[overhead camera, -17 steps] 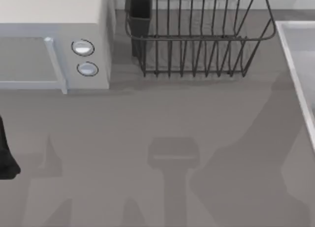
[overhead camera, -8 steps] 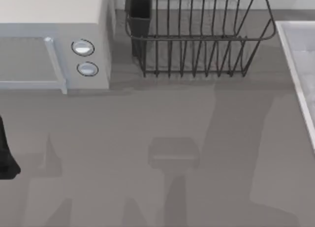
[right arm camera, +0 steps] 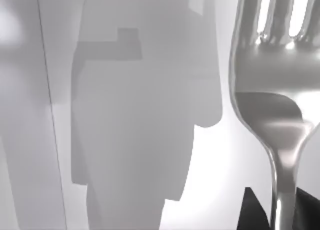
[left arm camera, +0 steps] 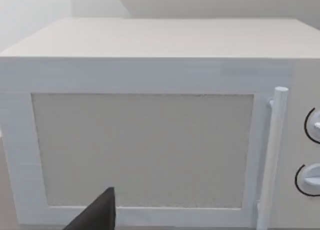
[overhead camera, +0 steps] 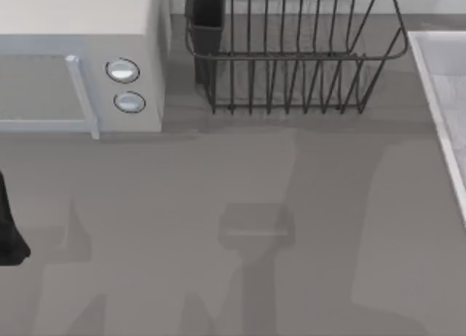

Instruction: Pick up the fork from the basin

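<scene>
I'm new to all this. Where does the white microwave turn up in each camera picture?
Top view: the microwave is at the upper left, beside the dish rack.
Left wrist view: its door faces the camera.
Right wrist view: this one looks at the fork over the basin instead.
Shared landmark: the door handle.

Matte black, angular gripper [right arm camera: 275, 210] fingers [left arm camera: 97, 215]

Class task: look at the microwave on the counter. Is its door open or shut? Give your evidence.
Shut. The microwave door sits flush with the front panel in the left wrist view, its handle upright beside the dials.
</scene>
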`<state>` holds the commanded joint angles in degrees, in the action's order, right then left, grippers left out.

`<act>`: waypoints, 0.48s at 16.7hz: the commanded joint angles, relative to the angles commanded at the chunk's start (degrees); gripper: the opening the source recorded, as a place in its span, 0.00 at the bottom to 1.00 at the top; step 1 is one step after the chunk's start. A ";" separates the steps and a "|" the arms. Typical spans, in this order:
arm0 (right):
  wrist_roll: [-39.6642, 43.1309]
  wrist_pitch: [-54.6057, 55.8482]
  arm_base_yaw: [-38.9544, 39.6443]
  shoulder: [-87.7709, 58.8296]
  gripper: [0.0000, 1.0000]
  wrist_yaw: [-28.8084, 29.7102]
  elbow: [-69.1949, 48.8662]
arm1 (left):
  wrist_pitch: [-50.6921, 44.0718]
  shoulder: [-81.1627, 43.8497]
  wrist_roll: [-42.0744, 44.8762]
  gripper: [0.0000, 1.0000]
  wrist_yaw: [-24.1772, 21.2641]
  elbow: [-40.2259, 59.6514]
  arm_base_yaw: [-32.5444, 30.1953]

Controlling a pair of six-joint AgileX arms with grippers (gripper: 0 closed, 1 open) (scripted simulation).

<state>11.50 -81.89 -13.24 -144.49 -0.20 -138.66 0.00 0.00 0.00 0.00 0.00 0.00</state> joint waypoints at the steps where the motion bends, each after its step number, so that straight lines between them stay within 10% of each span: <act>1: -1.85 0.03 1.84 1.50 0.00 0.01 1.65 | 0.00 0.00 0.00 1.00 0.00 0.00 0.00; 8: -26.60 0.67 27.24 19.74 0.00 0.14 22.04 | 0.00 0.00 0.00 1.00 0.00 0.00 0.00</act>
<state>-15.11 -81.23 14.00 -124.75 -0.07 -116.61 0.00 0.00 0.00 0.00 0.00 0.00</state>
